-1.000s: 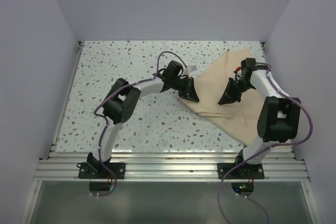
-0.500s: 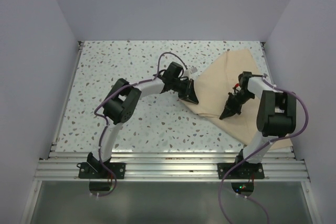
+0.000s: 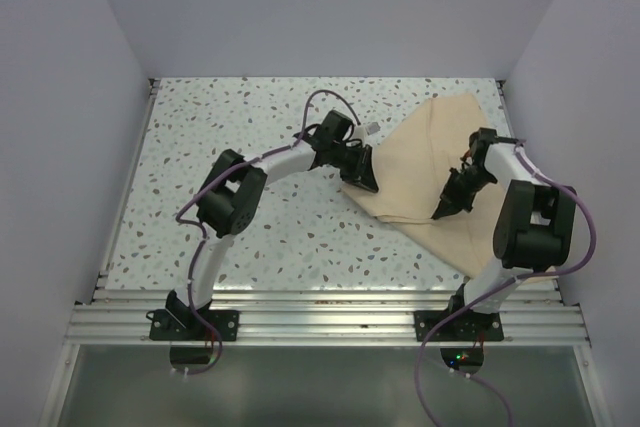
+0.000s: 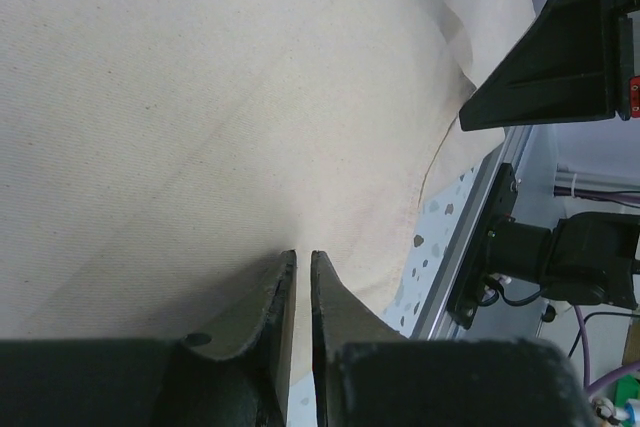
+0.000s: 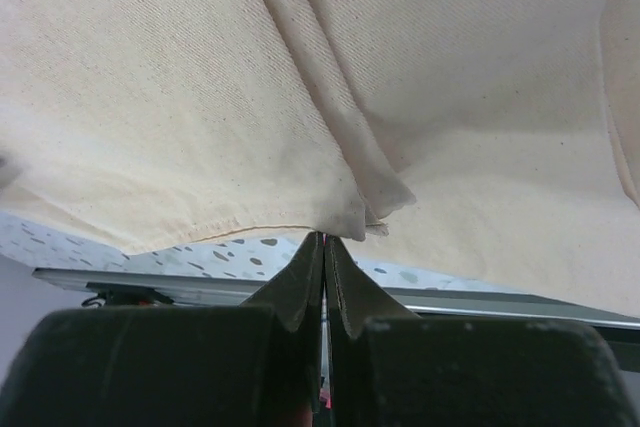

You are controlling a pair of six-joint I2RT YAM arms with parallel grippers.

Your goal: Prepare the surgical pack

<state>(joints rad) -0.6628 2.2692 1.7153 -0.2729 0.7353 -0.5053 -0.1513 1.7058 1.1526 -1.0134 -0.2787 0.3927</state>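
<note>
The tan cloth sheet point(image 3: 420, 162) lies folded on the right half of the speckled table point(image 3: 230, 147). My left gripper point(image 3: 364, 183) sits at the cloth's left edge; in the left wrist view point(image 4: 303, 255) its jaws are almost closed, with the cloth point(image 4: 200, 97) in the narrow gap. My right gripper point(image 3: 442, 212) is over the cloth's near part; in the right wrist view point(image 5: 324, 238) its jaws are shut at a folded corner of the cloth point(image 5: 372, 209). The tray, scissors, forceps, gauze and packet are not in view.
White walls close in the table on three sides. A metal rail point(image 3: 320, 307) runs along the near edge. The right gripper's black body point(image 4: 560, 47) shows at the top right of the left wrist view.
My right gripper moved toward the near edge over the cloth, then slightly right, and its wrist swung right. My left gripper stayed at the cloth's left edge.
</note>
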